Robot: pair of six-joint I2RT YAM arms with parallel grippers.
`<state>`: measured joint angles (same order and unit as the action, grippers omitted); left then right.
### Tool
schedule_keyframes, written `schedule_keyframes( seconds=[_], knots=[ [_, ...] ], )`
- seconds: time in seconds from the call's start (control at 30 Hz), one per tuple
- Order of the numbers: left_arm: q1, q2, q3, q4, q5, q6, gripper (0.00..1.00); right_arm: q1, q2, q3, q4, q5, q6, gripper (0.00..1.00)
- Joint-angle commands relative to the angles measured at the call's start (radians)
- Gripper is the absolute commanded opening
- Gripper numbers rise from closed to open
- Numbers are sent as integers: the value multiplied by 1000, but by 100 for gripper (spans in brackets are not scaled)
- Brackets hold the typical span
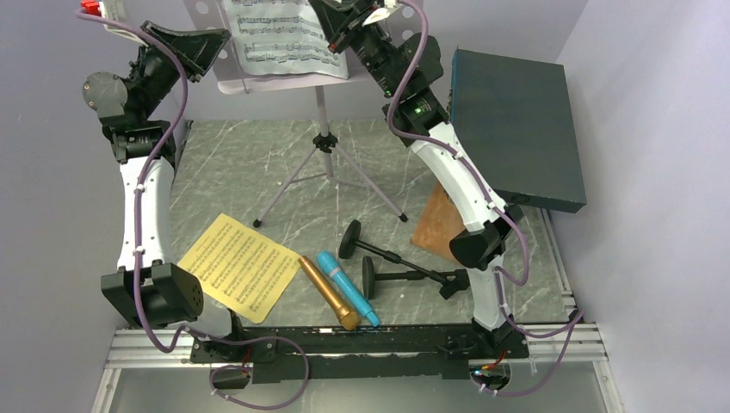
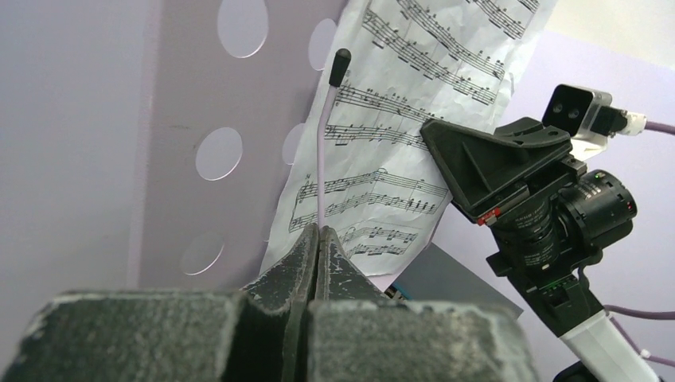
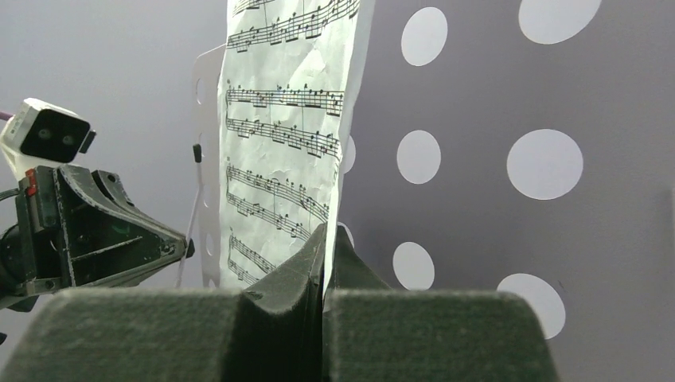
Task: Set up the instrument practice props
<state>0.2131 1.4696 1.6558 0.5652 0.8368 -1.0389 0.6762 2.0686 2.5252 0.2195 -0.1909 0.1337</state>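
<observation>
- Left fingers (image 2: 298, 267) clenched tip to tip on the lower end of the thin pale retainer wire (image 2: 321, 159) of the music desk (image 3: 477, 239). The wire's black cap stands up in front of the page.
- Right fingers (image 3: 298, 270) clenched on the right edge of the white sheet-music page (image 3: 278, 159). The page stands upright against the desk face.
- Both sets of fingers are up at the desk and face each other across the page, left at its left edge, right at its right.
- Table (image 1: 250, 163): grey marbled top, arm bases on the near rail.
- Teal box (image 1: 515, 125): right rear, only the outside shows, so I can't tell what is inside. The right arm's forearm crosses its left edge.
- Desk sits on a silver tripod (image 1: 324, 142) at centre rear, legs spread on the table.
- Brown board (image 1: 439, 224): below the box's near-left corner, partly hidden by the right arm.
- Yellow sheet-music page (image 1: 237, 265): flat on the table, front left, just beside the left arm's base.
- Two black mic holders (image 1: 379, 249) lie on their sides at front centre-right. Round bases point left, stems run to the right arm's base.
- Gold microphone (image 1: 330, 292) and blue microphone (image 1: 347, 288) lie side by side, touching, between the yellow page and the holders, ends at the near rail.
</observation>
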Motion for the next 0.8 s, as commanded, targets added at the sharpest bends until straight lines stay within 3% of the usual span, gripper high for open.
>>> schedule_keyframes(
  seconds=[0.0,0.17,0.77],
  knots=[
    [1,-41,-10,146,13,18,0,11,-10,27,55,36,-31,0],
    [1,-43,-10,207,30,12,0,23,8,48,58,17,-45,0],
    [0,-60,-6,121,46,62,0,72,80,94,133,-109,-145,0]
  ],
)
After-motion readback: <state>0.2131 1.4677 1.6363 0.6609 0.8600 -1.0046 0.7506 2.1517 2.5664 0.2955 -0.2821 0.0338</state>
